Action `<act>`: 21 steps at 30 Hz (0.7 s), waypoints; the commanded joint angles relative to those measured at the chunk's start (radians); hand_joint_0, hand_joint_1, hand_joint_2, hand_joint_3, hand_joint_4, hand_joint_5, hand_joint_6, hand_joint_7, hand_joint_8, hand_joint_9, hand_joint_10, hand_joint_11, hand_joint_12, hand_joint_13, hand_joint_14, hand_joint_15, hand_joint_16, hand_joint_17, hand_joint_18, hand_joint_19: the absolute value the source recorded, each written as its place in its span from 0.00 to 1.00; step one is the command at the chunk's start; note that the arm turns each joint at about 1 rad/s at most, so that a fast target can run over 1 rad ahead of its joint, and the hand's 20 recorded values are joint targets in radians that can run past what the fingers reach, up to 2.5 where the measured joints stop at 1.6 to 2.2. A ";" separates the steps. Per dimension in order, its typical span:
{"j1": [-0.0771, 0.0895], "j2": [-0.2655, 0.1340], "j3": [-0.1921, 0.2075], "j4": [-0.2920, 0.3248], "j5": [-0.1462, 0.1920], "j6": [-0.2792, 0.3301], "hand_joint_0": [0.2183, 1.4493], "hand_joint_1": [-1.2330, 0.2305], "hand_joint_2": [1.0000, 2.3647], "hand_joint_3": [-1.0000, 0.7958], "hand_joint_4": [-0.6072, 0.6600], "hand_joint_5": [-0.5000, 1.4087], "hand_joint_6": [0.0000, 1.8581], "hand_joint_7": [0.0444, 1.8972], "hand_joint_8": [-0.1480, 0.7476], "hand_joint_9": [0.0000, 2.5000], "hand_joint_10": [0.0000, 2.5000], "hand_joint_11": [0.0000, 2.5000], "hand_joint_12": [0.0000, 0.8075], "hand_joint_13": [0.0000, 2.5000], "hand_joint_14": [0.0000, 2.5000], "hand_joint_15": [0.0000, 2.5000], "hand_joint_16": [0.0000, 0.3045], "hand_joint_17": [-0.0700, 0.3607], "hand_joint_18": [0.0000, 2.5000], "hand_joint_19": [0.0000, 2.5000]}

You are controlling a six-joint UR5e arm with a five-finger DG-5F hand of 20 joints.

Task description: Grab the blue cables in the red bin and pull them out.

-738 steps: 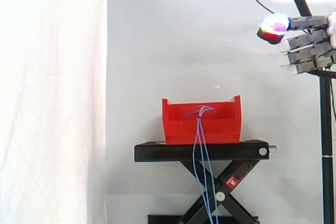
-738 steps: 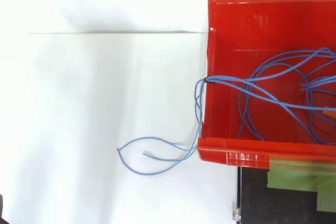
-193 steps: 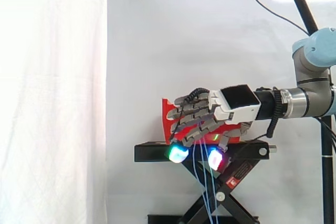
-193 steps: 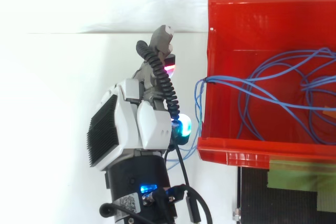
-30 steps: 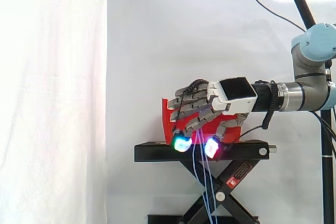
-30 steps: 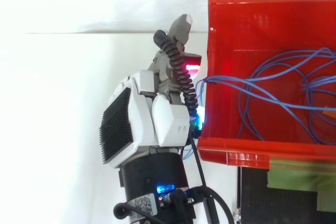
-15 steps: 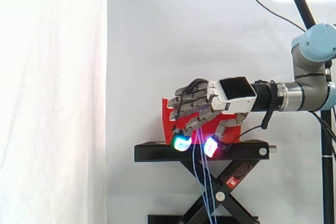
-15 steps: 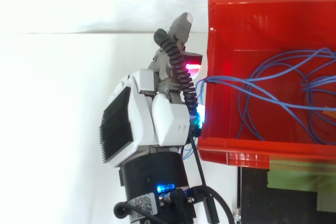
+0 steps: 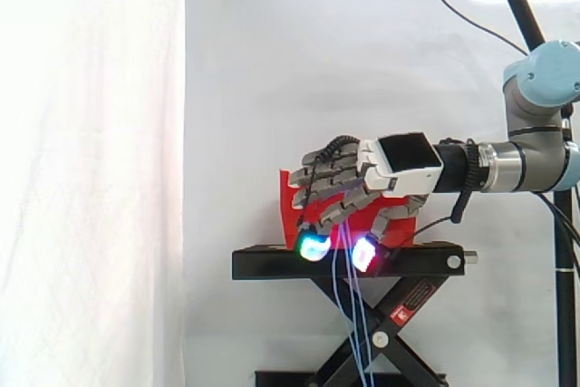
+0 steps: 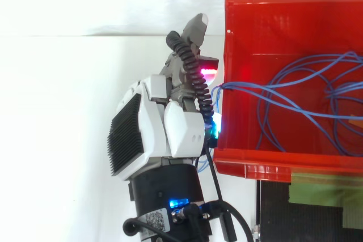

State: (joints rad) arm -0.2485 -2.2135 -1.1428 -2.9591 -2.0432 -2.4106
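- Down from the upper right of the side view, the hand (image 9: 408, 162) has come level with the bin (image 10: 266, 160) and sits at its near wall. Over the last half second nothing has shifted.
- From above, the hand is at the bin's left wall, touching it or just beside it. That is the spot where the cables (image 10: 241, 86) cross the rim.
- Whether the hand grips the cables cannot be told.
- Most of the cables lie looped inside the bin, toward its right. Some hang straight down below the hand, past the stand (image 9: 272, 265).
- Open room: from above, a bare white surface lies left of the hand. In the side view there is free air above the bin and left of the stand, up to the curtain (image 9: 91, 178).
- Count: one hand, one bin, one stand. The cables are several strands, too tangled to number.
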 commanded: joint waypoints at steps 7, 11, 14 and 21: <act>0.000 0.000 0.000 -0.012 0.005 0.002 0.49 0.13 0.00 0.00 0.45 0.65 0.01 0.33 0.39 0.24 0.00 0.13 0.38 0.18 0.00 0.08 0.13 0.37 0.13 0.09; 0.000 0.000 0.000 -0.011 0.009 0.005 0.50 0.14 0.00 0.00 0.45 0.65 0.01 0.33 0.39 0.24 0.00 0.12 0.38 0.18 0.00 0.08 0.13 0.37 0.13 0.09; 0.000 0.000 0.000 -0.008 0.011 0.008 0.50 0.13 0.00 0.00 0.45 0.65 0.01 0.33 0.39 0.24 0.00 0.12 0.38 0.18 0.00 0.08 0.13 0.37 0.13 0.09; 0.000 0.000 0.000 -0.005 0.011 0.014 0.50 0.13 0.00 0.00 0.44 0.66 0.00 0.35 0.39 0.24 0.00 0.12 0.38 0.18 0.00 0.08 0.13 0.37 0.13 0.09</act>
State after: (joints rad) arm -0.2485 -2.2135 -1.1428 -2.9642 -2.0326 -2.3980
